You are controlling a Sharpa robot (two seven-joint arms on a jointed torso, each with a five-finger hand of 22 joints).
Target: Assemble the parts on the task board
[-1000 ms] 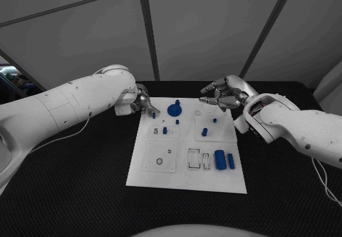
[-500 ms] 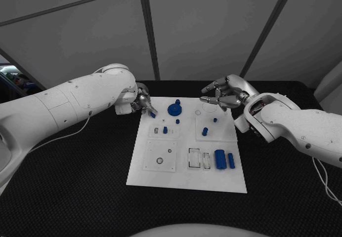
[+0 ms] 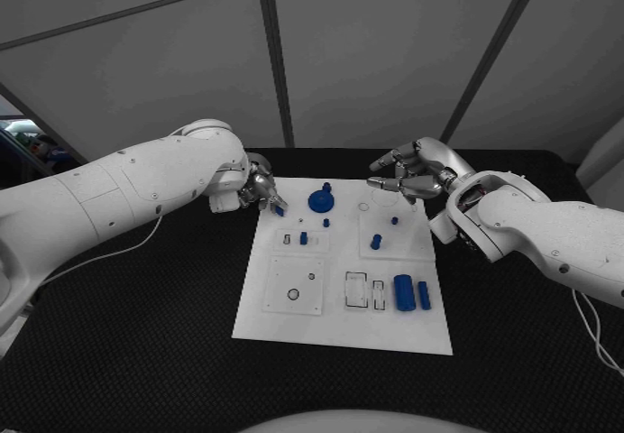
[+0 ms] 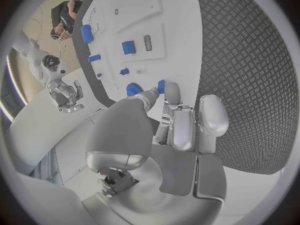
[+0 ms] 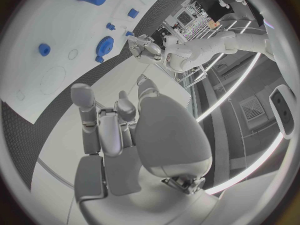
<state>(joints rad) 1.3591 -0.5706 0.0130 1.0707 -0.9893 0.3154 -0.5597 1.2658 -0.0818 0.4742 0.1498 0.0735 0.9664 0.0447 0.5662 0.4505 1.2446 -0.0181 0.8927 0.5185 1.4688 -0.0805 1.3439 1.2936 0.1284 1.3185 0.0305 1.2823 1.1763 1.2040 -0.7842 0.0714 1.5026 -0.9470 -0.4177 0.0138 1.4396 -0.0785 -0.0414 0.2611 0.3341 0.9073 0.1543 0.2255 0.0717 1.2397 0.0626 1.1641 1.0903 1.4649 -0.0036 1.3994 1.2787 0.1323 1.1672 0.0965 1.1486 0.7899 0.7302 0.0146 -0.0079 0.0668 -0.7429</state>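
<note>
On your black table (image 3: pixel 143 334) the left hand (image 3: pixel 261 191) pinches a small blue part (image 3: pixel 279 209) at its fingertips, right over the far left corner of the white task board (image 3: pixel 341 329). Just beyond those fingers stands the blue gear (image 3: pixel 320 198). Your right hand (image 3: pixel 414 179) hovers at the board's far edge, fingers loosely curled around nothing. Below it stand blue pegs (image 3: pixel 376 241); farther out lies a blue cylinder (image 3: pixel 405 292).

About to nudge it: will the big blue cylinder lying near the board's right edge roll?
Probably. The big blue cylinder lies on its side on the flat white task board, so a sideways push should roll it. It looks rigid and likely light.
</note>
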